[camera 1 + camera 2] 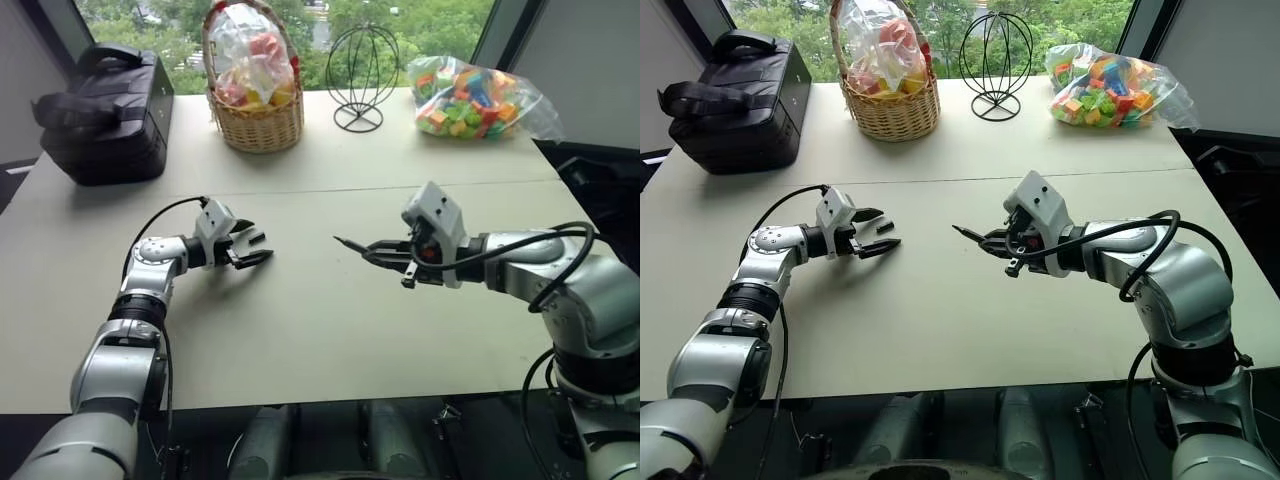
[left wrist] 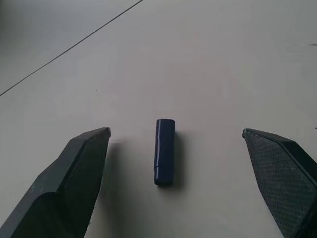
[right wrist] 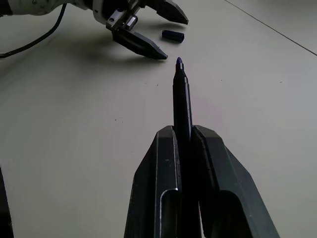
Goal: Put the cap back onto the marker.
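The left tool [image 2: 173, 148] gapes wide around the cap [image 2: 165, 151] lying on the desk [image 1: 330, 330], while the right tool [image 3: 183, 136] clamps the uncapped marker [image 3: 182, 99].

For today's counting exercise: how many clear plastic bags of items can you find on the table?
2: one bag sits in the wicker basket at the far edge; a bag of colourful blocks lies at the far right.

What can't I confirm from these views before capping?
- Cap: left wrist view does not show which end is open.
- Marker: its rear is hidden between the right tool's fingers.
- Left tool: its height above the table is unclear.
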Controlling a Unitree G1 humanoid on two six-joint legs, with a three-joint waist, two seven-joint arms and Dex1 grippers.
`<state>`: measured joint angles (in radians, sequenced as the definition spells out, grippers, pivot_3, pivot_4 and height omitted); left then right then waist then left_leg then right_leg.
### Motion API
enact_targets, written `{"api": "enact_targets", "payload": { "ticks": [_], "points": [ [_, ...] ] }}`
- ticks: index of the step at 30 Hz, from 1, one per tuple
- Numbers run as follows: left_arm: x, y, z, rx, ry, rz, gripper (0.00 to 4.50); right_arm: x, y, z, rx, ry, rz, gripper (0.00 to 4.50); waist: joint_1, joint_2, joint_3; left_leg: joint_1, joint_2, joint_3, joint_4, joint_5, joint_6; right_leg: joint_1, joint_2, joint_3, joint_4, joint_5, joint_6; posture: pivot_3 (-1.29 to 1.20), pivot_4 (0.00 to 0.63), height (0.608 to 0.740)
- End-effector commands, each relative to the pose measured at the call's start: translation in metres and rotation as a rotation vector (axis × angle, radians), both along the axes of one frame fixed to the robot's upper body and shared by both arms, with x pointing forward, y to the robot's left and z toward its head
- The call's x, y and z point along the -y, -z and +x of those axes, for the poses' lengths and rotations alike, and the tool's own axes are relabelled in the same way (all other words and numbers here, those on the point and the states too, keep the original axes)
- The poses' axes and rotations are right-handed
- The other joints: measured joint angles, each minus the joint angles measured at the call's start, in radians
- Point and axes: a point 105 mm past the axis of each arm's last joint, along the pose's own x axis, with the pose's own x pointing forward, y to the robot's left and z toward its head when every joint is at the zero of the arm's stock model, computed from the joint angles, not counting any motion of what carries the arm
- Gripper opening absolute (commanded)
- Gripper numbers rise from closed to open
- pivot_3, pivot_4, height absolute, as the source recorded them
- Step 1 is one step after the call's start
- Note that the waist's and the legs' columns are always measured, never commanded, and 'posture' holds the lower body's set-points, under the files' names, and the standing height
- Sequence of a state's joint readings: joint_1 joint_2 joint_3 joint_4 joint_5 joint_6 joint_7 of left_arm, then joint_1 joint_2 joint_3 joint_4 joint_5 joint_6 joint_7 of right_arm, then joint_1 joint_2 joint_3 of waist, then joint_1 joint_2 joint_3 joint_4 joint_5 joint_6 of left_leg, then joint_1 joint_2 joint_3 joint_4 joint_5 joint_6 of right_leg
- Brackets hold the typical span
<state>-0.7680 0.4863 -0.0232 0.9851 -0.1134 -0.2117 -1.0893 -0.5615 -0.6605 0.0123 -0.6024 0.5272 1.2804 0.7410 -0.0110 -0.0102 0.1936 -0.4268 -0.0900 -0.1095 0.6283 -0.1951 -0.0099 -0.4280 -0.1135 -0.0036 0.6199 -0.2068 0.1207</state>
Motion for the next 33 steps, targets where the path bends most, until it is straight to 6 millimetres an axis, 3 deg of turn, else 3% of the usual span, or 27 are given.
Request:
{"api": "enact_targets", "payload": {
  "ticks": [1,5,8,16,20,24,27,33],
  "points": [
    [0.004,-0.012,0.005,0.051,0.017,0.007,4.47,0.0,-0.006,-0.003,0.037,-0.005,-0.011,0.07,0.0,0.0,0.0,0.0,0.0,0.0,0.0,0.0,0.0,0.0,0.0,0.0,0.0,0.0,0.0,0.0,0.15,0.74],
    [0.005,-0.008,0.004,0.044,0.021,0.015,4.47,0.005,-0.006,0.001,0.044,0.015,-0.024,0.07,0.001,0.0,0.0,0.0,0.0,0.0,0.001,0.0,0.0,0.0,0.0,0.0,0.0,0.0,0.0,0.0,0.15,0.74],
    [0.006,-0.005,0.004,0.038,0.022,0.015,3.67,0.008,-0.005,0.003,0.045,0.023,-0.03,0.0,0.001,0.0,0.0,0.0,0.0,0.0,0.001,0.0,0.0,0.001,0.0,0.0,0.0,0.0,0.0,0.0,0.15,0.74],
    [0.004,-0.003,0.003,0.03,0.02,0.014,0.03,0.015,-0.004,0.008,0.057,0.034,-0.054,0.0,0.0,-0.001,0.0,0.001,0.0,0.0,0.001,0.0,0.0,0.001,0.0,0.0,0.0,0.0,0.0,0.0,0.15,0.74],
    [0.002,-0.006,0.005,0.041,0.011,0.019,0.03,0.02,-0.004,0.013,0.069,0.04,-0.073,0.0,0.0,-0.001,-0.001,0.001,0.0,0.0,0.001,0.0,0.0,0.001,0.0,0.0,0.0,0.0,0.0,0.0,0.15,0.74],
    [0.008,-0.021,0.009,0.088,0.04,0.017,0.03,0.034,0.0,0.023,0.107,0.034,-0.14,0.0,0.0,-0.001,0.0,0.0,0.0,0.0,0.001,0.0,0.0,0.001,0.0,0.0,0.0,0.0,0.0,0.0,0.15,0.74],
    [0.041,-0.07,0.006,0.22,0.235,0.018,0.03,0.054,0.008,0.043,0.167,-0.006,-0.267,0.0,0.004,-0.003,0.001,0.0,0.0,0.0,0.001,0.0,0.0,0.001,0.0,-0.001,-0.001,0.0,0.0,0.0,0.15,0.74],
    [0.07,-0.088,-0.009,0.244,0.43,0.049,0.03,0.062,0.013,0.066,0.232,-0.056,-0.333,0.0,-0.008,-0.002,0.0,0.0,0.0,0.001,0.001,0.0,0.0,0.002,-0.001,-0.001,-0.003,0.0,0.001,0.0,0.15,0.74]
  ]
}}
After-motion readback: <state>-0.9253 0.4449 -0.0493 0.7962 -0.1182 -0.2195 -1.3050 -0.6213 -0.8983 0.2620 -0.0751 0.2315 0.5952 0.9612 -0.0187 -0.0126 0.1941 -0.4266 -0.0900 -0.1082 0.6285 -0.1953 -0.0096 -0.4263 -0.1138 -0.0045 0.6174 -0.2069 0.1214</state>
